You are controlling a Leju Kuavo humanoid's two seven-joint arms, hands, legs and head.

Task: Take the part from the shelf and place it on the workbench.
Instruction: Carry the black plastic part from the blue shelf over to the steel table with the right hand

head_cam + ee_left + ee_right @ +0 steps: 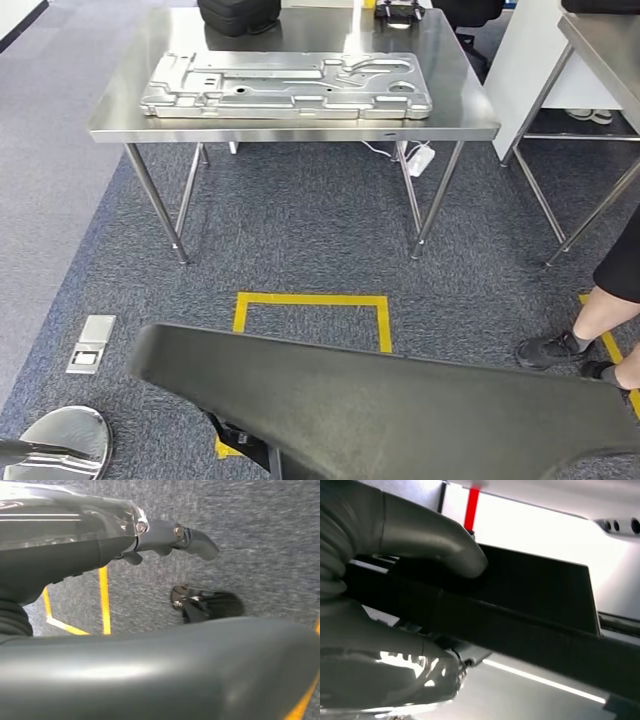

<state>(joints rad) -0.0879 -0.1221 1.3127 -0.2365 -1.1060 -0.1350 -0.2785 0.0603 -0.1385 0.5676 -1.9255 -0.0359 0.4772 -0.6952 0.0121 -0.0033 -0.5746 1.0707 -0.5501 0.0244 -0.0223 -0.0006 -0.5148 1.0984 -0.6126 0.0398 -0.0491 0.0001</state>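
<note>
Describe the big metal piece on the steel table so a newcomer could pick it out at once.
Start at the stainless workbench at the top of the head view. Lying flat along its front edge is a long silver stamped metal panel that spans most of the tabletop. Its ribs and cut-outs set it apart from the black bag behind it.

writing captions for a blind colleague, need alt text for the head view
A large black part stretches across the foreground, facing a steel workbench that bears a long pressed metal panel. Yellow floor tape marks grey carpet; a person's legs stand at right.
</note>
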